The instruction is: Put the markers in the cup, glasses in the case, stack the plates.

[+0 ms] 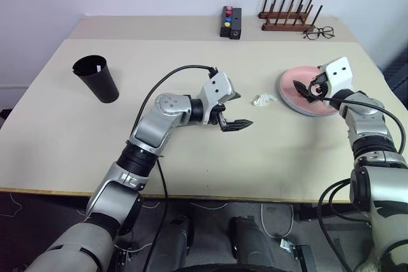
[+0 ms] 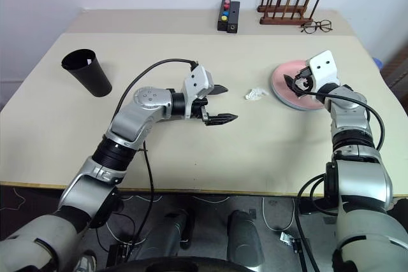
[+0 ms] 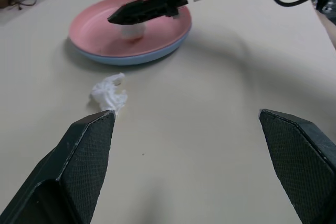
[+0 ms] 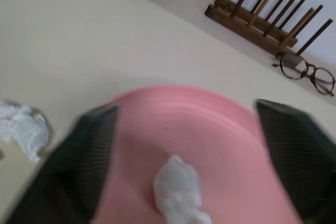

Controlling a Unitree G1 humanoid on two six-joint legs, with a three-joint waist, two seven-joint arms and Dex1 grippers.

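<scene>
The plates point(image 1: 306, 93) are stacked, pink on blue; they look stiff, light and a little slippery, best taken at the rim. The right hand point(image 1: 307, 88) hovers open over them, above a white paper ball point(image 3: 132, 31). Another crumpled paper point(image 1: 262, 100) lies just beside the plates. The left hand point(image 1: 232, 112), open and empty, is between the plates and the cup point(image 1: 97, 78).

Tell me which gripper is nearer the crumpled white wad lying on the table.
Left. The left gripper hangs open just beside the wad; the right gripper sits farther off, over the pink plate.
</scene>
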